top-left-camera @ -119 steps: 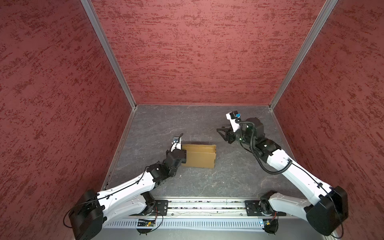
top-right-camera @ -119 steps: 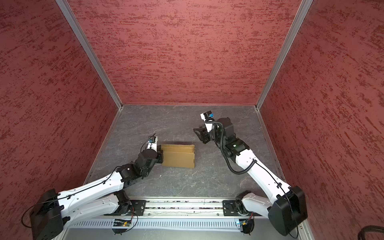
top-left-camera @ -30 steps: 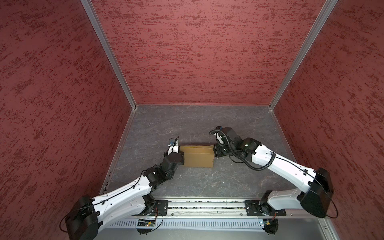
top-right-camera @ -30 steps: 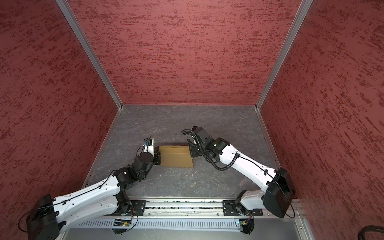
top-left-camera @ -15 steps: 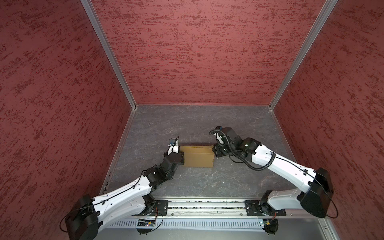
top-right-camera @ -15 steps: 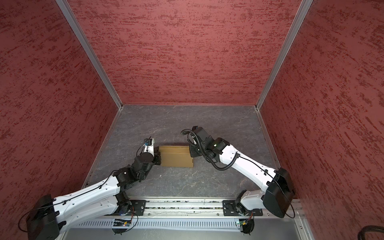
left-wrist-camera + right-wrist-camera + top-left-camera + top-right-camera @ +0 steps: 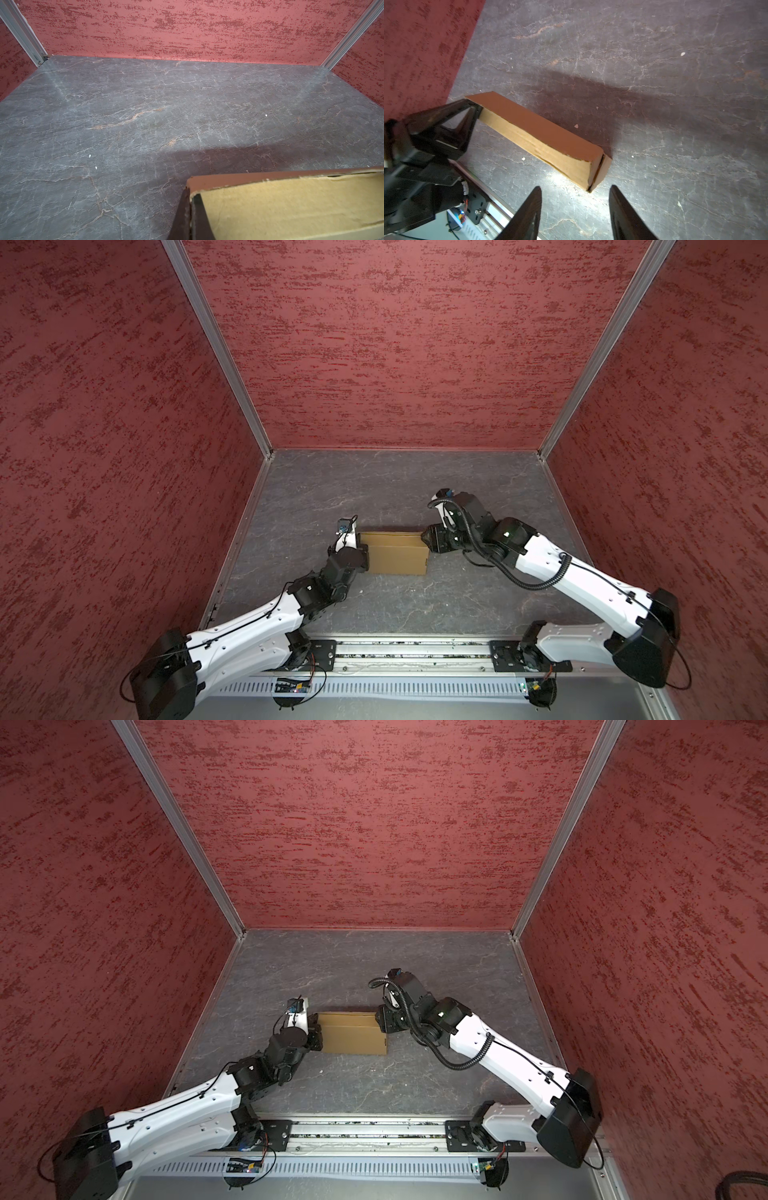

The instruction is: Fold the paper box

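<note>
Grey metal rail (image 7: 415, 655) is running along the near edge of the table (image 7: 374, 489), with both white arm bases sitting on it. Both arms are reaching away from it toward the middle.

Paper box (image 7: 395, 552) is standing upright at about the middle of the table, slightly toward its left edge. It is tan cardboard and is looking open at the top, with its inside showing. Its long axis is running left to right, parallel to the near edge. One short end is pointing at the left edge and the other at the right edge. In both top views the near wall's top edge is running lengthwise in front of the open inside.

Left gripper (image 7: 362, 551) is sitting at the box's left short end. Its claw is fully closed and pinching the cardboard there. In the left wrist view a dark finger (image 7: 199, 218) is pressing against the box's wall at a corner.

Right gripper (image 7: 428, 540) is hovering just beside the right short end, at its far corner. Its claw is standing partly open and gripping nothing. In the right wrist view the fingers (image 7: 529, 212) are spreading apart. The box's corner is lying just ahead of the tips and not touching them.

Bare grey stone-look surface is stretching behind the box to the far edge. Red textured walls (image 7: 395, 344) are rising on three sides.
</note>
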Tool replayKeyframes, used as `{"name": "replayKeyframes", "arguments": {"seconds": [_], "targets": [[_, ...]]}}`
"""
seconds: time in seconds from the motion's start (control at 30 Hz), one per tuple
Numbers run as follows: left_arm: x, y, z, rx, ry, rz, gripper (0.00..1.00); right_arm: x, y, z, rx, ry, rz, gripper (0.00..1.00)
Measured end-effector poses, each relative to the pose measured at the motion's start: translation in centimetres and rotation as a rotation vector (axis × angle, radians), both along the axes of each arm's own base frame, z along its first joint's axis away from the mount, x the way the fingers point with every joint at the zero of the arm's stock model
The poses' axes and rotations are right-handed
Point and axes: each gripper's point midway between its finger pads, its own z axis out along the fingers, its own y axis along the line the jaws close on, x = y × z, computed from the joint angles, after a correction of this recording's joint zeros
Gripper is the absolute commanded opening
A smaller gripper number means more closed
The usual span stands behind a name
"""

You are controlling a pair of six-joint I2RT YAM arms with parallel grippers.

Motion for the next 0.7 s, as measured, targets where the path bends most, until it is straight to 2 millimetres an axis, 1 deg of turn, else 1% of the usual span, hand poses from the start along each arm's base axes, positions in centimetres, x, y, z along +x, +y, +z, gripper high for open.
{"name": "replayKeyframes", "arguments": {"seconds": [0.13,0.23,0.3,0.37,0.53,0.7], "targets": [[-0.1,0.0,0.0,0.0,-0.006,0.003,0.0,1.1,-1.1,2.2,0.086,0.01,-0.094,0.6],[-0.2,-0.1,-0.1,-0.001,-0.011,0.004,0.0,1.7,-1.8,2.4,0.149,0.068,-0.175,0.6],[-0.2,-0.1,-0.1,-0.004,-0.014,0.005,0.0,1.8,-1.9,2.1,0.196,0.119,-0.225,0.6],[-0.2,-0.1,-0.1,-0.008,-0.018,0.005,0.0,1.6,-1.5,1.4,0.244,0.176,-0.261,0.6],[-0.2,0.0,-0.2,-0.012,-0.024,0.008,0.0,0.7,-1.3,-1.5,0.309,0.329,-0.36,0.61],[-0.3,0.0,-0.2,-0.017,-0.028,0.009,0.0,0.6,-1.4,-1.7,0.361,0.404,-0.433,0.66]]}}
